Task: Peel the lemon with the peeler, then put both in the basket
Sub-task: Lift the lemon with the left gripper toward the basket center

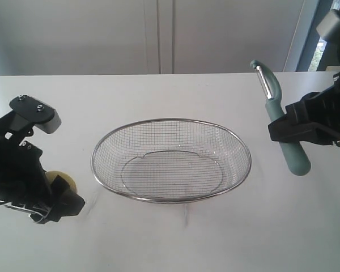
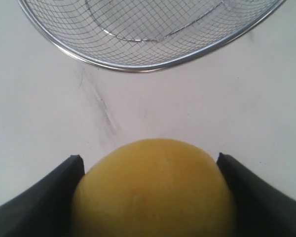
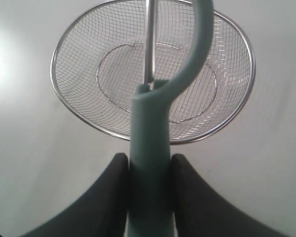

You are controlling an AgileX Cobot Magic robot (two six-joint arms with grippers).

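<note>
**Left tool** [image 1: 61, 198] [image 2: 149, 163]: you will find it at the near left of the bench [image 1: 175, 243], well apart from the basket. Its two dark fingers [image 2: 49, 197] stand wide and press on either side of the lemon.

**Lemon** [image 1: 63, 182] [image 2: 153, 192]: yellow, smooth and round, pinched between your left tool's fingers. In the exterior view only a pale sliver shows beside the arm. You cannot tell from these views whether it rests on the bench or hangs just above it.

**Right tool** [image 1: 279, 129] [image 3: 149, 165]: you have it at the right side, level with the basket's far half. Its fingers [image 3: 192, 192] are closed on the peeler's handle, one on each flank.

**Peeler** [image 1: 273, 105] [image 3: 150, 123]: pale teal handle and a metal blade, gripped partway along the handle. The blade head points toward the far edge of the bench and the butt end toward you, sticking out below the fingers. It sits to the right of the basket and does not touch it.

**Basket** [image 1: 170, 199] [image 2: 133, 68] [image 3: 79, 74]: oval silver wire mesh with a thick rim, standing at mid-bench between your two tools. Nothing lies in it.

**Bench mark** [image 1: 186, 215] [image 2: 101, 106]: a faint dark streak lies on the white surface, just in front of the basket's near rim.
</note>
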